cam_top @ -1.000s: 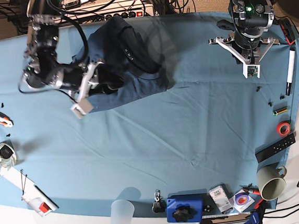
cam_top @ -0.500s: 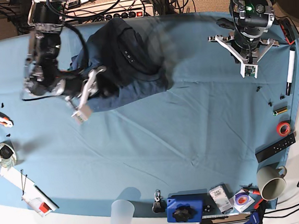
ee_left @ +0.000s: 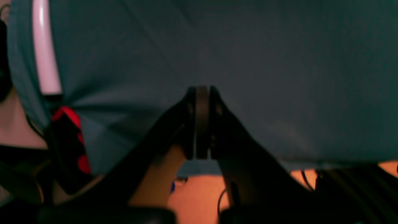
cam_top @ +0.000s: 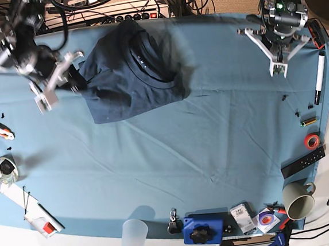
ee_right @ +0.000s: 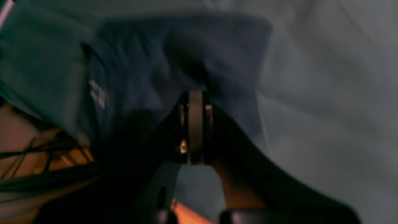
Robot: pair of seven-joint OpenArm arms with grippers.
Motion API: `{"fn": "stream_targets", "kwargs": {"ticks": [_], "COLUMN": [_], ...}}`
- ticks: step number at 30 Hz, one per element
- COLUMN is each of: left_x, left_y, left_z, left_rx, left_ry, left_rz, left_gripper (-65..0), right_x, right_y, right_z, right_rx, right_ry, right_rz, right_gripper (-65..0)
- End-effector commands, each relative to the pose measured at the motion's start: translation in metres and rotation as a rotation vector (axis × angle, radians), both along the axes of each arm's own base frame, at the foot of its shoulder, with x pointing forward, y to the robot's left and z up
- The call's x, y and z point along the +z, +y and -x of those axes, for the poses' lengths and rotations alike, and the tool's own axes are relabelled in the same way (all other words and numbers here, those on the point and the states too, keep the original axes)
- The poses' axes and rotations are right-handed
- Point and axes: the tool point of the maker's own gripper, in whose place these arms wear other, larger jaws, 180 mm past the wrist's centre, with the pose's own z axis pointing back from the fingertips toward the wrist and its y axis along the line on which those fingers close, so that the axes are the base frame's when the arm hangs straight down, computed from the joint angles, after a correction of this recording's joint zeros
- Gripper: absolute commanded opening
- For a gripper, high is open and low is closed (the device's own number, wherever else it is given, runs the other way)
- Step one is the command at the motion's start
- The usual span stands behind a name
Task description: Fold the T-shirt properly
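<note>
The T-shirt (cam_top: 131, 74) lies bunched at the counter's (cam_top: 213, 153) far edge, and the right end effector (cam_top: 49, 93), jaws together and empty beside the T-shirt, is drawing back; the left end effector (cam_top: 279, 61), well right of it, is closed too.

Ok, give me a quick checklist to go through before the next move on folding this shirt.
1. T-shirt folded into a compact bundle: ok.
2. Fold neat: not ok, collar exposed and edges uneven.
3. Right gripper shut: ok.
4. Right gripper free of the cloth: cannot tell, the wrist view is blurred and its tip overlaps the shirt.
5. Left gripper shut and empty: ok.
6. Left gripper away from the shirt, over the table cloth: ok.
</note>
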Motion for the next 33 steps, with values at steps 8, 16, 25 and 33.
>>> {"fn": "stream_targets", "kwargs": {"ticks": [8,16,25,33], "left_x": [-0.013,-0.028,-0.034,-0.064], "left_y": [0.001,-0.002,-0.033,-0.028], "left_z": [0.045,0.101,0.156,0.193], "left_rx": [0.000,0.004,0.012,0.058], "left_ry": [0.117,0.275,0.352,0.455], "left_rz": [-0.004,0.017,0.200,0.213], "left_gripper": [-65.0,-65.0,-65.0,-65.0], "right_x": [-0.005,-0.031,-0.062,-0.122], "right_y": [-0.012,-0.014,-0.037,-0.056], "right_z": [0.058,0.131,0.206,0.245], "right_rx": [-0.019,-0.016,-0.071,-0.245], "right_ry": [0.101,0.330,0.597,0.801], "right_rz": [0.057,0.073,0.124,-0.029], "right_gripper": [-65.0,-65.0,-65.0,-65.0]}}
